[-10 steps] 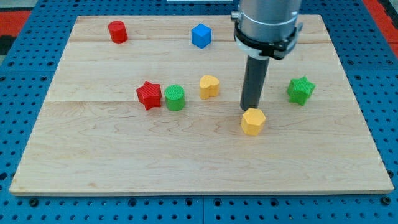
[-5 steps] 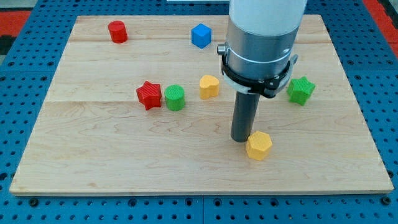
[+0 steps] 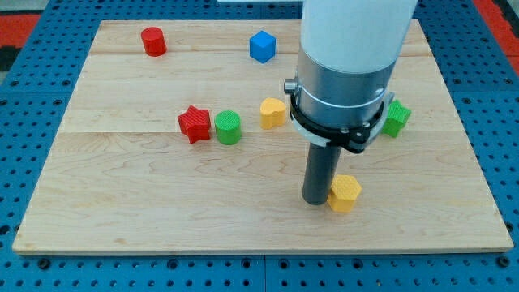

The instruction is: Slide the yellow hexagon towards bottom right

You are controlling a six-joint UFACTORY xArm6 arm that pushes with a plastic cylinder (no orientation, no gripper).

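Observation:
The yellow hexagon (image 3: 345, 193) lies on the wooden board (image 3: 122, 203), right of centre and towards the view's bottom. My tip (image 3: 317, 200) rests on the board against the hexagon's left side. The rod rises from there into the arm's wide grey body, which covers the board's upper right part.
A yellow heart-like block (image 3: 272, 113), a green cylinder (image 3: 229, 127) and a red star (image 3: 195, 124) sit in a row mid-board. A red cylinder (image 3: 152, 40) and a blue cube (image 3: 262, 46) lie near the top. A green star (image 3: 397, 118) is partly hidden behind the arm.
My tip has moved towards the view's bottom, and the yellow hexagon has slid down and slightly right with it. The other blocks have not moved.

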